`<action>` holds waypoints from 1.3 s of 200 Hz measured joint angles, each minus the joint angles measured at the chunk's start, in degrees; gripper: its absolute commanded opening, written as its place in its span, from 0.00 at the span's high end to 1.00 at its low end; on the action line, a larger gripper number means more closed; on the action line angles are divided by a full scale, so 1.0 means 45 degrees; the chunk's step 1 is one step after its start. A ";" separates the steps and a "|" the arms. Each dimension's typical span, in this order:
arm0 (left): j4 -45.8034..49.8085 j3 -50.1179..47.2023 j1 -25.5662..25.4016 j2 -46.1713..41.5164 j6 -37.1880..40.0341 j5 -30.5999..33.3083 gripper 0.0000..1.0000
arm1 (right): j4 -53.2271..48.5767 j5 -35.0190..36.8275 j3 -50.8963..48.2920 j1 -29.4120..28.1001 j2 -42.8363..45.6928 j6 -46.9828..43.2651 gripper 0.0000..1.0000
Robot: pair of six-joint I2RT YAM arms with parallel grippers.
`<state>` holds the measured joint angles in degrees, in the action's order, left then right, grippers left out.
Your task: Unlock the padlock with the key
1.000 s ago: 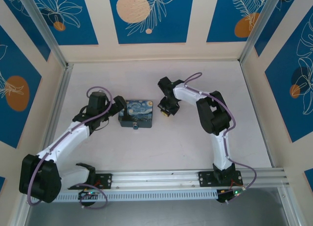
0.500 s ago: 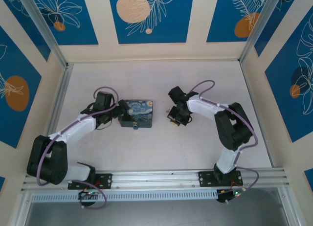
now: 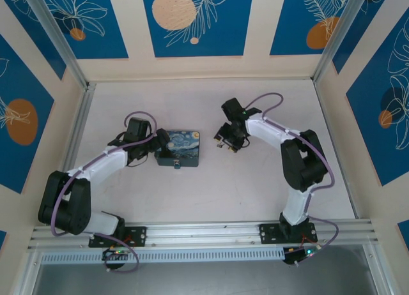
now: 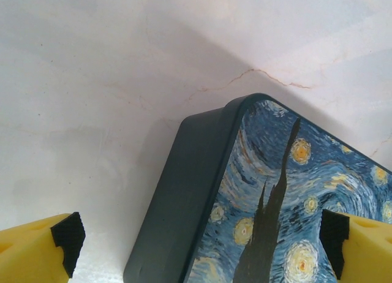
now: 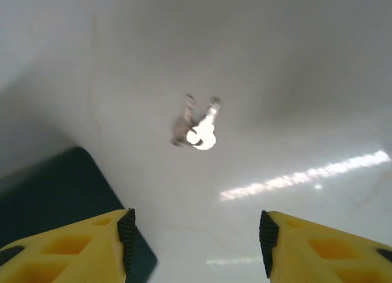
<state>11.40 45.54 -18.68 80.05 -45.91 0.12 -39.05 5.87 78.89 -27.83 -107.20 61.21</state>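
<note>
The dark box [image 3: 179, 148] with the starry lid lies mid-table, and the tiny bluish padlock [image 3: 177, 165] hangs at its near side. My left gripper [image 3: 158, 142] is open at the box's left end; in the left wrist view its yellow fingers [image 4: 37, 251] straddle the box's corner [image 4: 202, 191] without touching it. My right gripper [image 3: 222, 142] hovers to the right of the box, open. In the right wrist view the small shiny key [image 5: 199, 127] lies on the table ahead of the open gripper [image 5: 195, 237], well beyond the fingertips.
A dark corner of the box [image 5: 58, 188] sits beside my right gripper's left finger [image 5: 92, 249]. Aluminium frame rails [image 3: 83, 126] and patterned walls bound the white table [image 3: 255, 193] on three sides.
The right gripper swung right and nearer, then moved back a little toward the far side. The left arm folded lower while its gripper stayed at the box's left end.
</note>
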 measured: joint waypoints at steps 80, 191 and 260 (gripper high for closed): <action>-0.0291 0.0000 -0.0005 0.0044 -0.0010 -0.0024 0.00 | -0.1311 0.0287 0.1875 0.0107 -0.2419 0.0010 0.45; -0.0593 0.0000 -0.0024 0.0423 -0.0015 -0.0257 0.00 | -0.1700 0.0374 0.2268 0.0068 -0.3036 -0.0311 0.83; -0.0636 0.0000 -0.0039 0.0554 -0.0010 -0.0452 0.00 | -0.0729 0.0267 0.0131 0.0029 -0.1613 -0.0627 1.00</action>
<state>8.54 45.54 -18.85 82.54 -45.95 -1.91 -42.33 7.07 79.48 -27.70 -114.45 58.39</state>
